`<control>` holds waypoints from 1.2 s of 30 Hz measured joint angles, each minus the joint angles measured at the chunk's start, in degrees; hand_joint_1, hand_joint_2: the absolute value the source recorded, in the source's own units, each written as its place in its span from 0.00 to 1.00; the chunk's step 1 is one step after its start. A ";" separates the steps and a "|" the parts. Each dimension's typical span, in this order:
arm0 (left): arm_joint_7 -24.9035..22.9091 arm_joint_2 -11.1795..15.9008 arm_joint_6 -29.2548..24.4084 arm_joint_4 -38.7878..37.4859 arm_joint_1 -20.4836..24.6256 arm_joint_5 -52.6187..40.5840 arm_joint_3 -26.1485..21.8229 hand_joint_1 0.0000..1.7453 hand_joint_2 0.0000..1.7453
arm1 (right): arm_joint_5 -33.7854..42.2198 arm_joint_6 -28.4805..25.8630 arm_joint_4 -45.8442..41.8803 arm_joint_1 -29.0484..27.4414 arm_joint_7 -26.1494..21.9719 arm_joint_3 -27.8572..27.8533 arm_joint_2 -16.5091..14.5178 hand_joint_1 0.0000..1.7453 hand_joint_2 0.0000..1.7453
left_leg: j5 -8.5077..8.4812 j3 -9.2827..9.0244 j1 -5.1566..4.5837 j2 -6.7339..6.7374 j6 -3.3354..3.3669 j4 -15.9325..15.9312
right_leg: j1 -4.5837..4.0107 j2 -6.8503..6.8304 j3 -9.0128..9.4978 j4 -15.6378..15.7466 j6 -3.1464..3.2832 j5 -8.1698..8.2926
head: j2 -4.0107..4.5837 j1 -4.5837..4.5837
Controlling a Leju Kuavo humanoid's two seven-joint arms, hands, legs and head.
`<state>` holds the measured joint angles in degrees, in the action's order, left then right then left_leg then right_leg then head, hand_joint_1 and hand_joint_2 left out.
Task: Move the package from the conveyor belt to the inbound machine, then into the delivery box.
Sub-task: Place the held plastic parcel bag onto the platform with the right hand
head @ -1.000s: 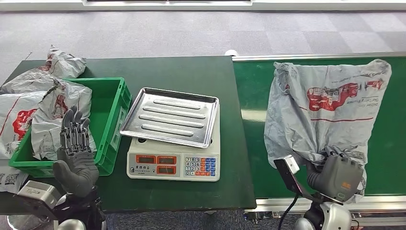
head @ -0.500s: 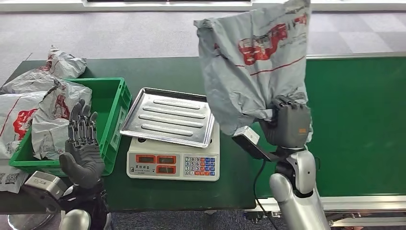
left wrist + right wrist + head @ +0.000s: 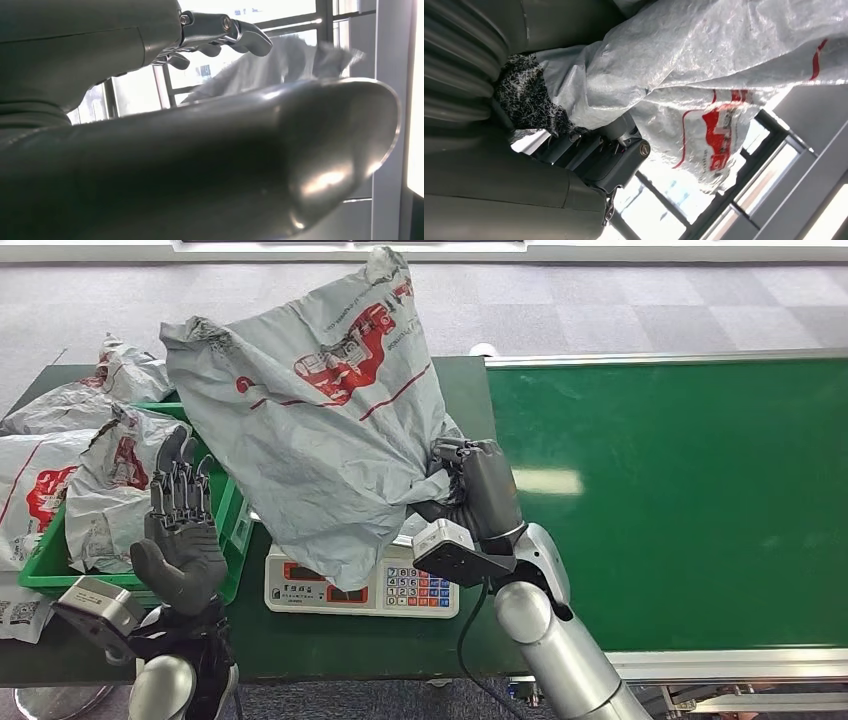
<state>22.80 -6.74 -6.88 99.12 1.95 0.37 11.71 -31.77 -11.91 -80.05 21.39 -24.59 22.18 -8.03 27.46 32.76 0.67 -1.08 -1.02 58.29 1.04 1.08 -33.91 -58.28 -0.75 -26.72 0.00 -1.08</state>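
Right hand (image 3: 478, 490) grips grey courier bag (image 3: 320, 410), hanging directly over weighing scale (image 3: 362, 585); left hand (image 3: 180, 530) beside it, fingers spread, empty

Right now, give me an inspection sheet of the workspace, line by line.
Surface: dark green table; the conveyor belt beside it carries nothing.
Job's things: grey package held up over the inbound machine, hiding its tray. Green delivery box holds other grey bags.
Clutter: more bags beside the box.
Hands: right robot hand grips the package's lower corner; left robot hand raised, fingers apart, holding nothing.
Cables: black cable along the right arm.
Surroundings: grey tiled floor.
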 joint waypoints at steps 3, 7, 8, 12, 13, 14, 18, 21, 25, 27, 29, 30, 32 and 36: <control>0.02 0.17 -0.01 -0.02 0.02 0.19 0.08 0.00 0.00 | 2.88 2.49 0.45 0.37 -0.52 0.39 -0.48 1.00 1.00 | 0.00 0.00 0.00 -0.01 0.00 0.00 | 0.00 -0.01 0.00 0.00 0.00 0.00 | 0.00 0.01; 0.02 0.34 -0.02 -0.02 0.02 0.41 0.12 0.00 0.00 | 5.28 4.29 1.33 0.46 -1.19 0.40 -0.61 1.00 1.00 | 0.00 0.00 0.00 -0.01 0.00 0.00 | 0.00 -0.01 0.00 0.00 0.00 0.00 | 0.00 0.01; 0.02 0.38 -0.02 -0.02 0.02 0.43 0.12 0.00 0.00 | 5.40 4.38 1.53 0.48 -1.21 0.40 -0.63 1.00 1.00 | 0.00 0.00 0.00 -0.01 0.00 0.00 | 0.00 -0.01 0.00 0.00 0.00 0.00 | 0.00 0.01; 0.02 0.50 -0.03 -0.03 0.01 0.45 0.14 0.00 0.00 | 5.53 4.50 2.16 0.56 -1.27 0.40 -0.68 1.00 1.00 | 0.00 0.00 0.00 -0.01 0.00 0.00 | 0.00 0.00 0.00 0.00 0.00 0.00 | 0.00 0.01; 0.02 0.52 -0.03 -0.03 0.02 0.46 0.14 0.00 0.00 | 5.54 4.50 2.29 0.58 -1.28 0.40 -0.68 1.00 1.00 | 0.00 0.00 0.00 -0.01 0.00 0.00 | 0.00 0.00 0.00 0.00 0.00 0.00 | 0.00 0.01; 0.02 0.55 -0.04 -0.04 0.02 0.46 0.15 0.00 0.00 | 5.54 4.50 2.43 0.60 -1.29 0.40 -0.69 1.00 1.00 | 0.00 0.00 0.00 -0.01 0.00 0.00 | 0.00 0.00 0.00 0.00 0.00 0.00 | 0.00 0.01; 0.02 0.65 -0.04 -0.08 0.01 0.48 0.20 0.00 0.00 | 5.54 4.50 2.82 0.64 -1.29 0.40 -0.69 1.00 1.00 | 0.00 0.00 0.00 -0.01 0.00 0.00 | 0.00 0.00 0.00 0.00 0.00 0.00 | 0.00 0.01; 0.02 0.68 -0.05 -0.08 0.01 0.49 0.20 0.00 0.00 | 5.34 4.45 2.97 0.65 -1.10 0.40 -0.69 0.51 1.00 | 0.00 0.00 0.00 -0.01 0.00 0.00 | 0.00 0.00 0.00 0.00 0.00 0.00 | 0.00 0.01; 0.02 0.68 -0.15 -0.04 -0.16 0.48 0.21 0.00 0.00 | 2.76 2.79 3.56 0.65 0.69 0.40 -0.69 0.00 1.00 | 0.00 0.00 0.00 0.00 0.00 0.00 | 0.00 0.00 0.00 0.00 0.00 0.00 | 0.00 0.01; 0.02 0.67 -0.17 0.00 -0.46 0.44 0.22 0.00 0.00 | -0.31 0.54 4.14 0.65 2.43 0.40 -0.68 0.00 0.75 | 0.00 0.00 0.00 0.00 0.00 0.00 | 0.00 0.00 0.00 0.00 0.00 0.00 | 0.00 0.01; -0.06 0.66 -0.17 0.15 -0.87 0.28 0.22 0.00 0.00 | -3.92 -2.26 4.74 0.67 4.19 0.40 -0.66 0.00 0.25 | 0.00 0.00 0.00 0.00 0.00 0.00 | 0.00 0.00 -0.01 0.00 0.00 0.00 | 0.00 0.01; -0.15 0.64 -0.17 0.23 -1.03 0.15 0.22 0.00 0.00 | -5.69 -3.69 5.03 0.68 5.03 0.40 -0.64 0.00 0.00 | 0.00 0.00 0.00 0.00 0.00 0.00 | 0.00 0.00 -0.01 0.00 0.00 0.00 | 0.00 0.01; -0.48 0.61 -0.11 0.32 -1.14 -0.09 0.22 0.00 0.00 | -8.92 -6.47 5.60 0.75 6.65 0.40 -0.56 0.00 0.00 | 0.00 -0.01 0.00 0.00 0.00 0.00 | 0.00 0.00 -0.02 0.00 0.00 0.00 | 0.00 0.00; -1.44 0.23 0.26 0.31 -0.82 -0.29 0.25 0.00 0.00 | -14.99 -12.70 6.64 0.78 8.58 0.31 -0.26 0.00 0.00 | 0.00 -0.01 0.00 0.01 0.00 0.01 | 0.00 0.01 -0.04 0.00 0.00 0.00 | 0.00 0.00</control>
<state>21.36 -6.51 -6.63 99.42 1.13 0.08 11.96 -46.77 -24.61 -73.41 22.17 -16.01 22.49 -8.29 27.45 32.75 0.67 -1.08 -1.02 58.30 1.03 1.09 -33.95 -58.28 -0.75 -26.72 0.00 -1.08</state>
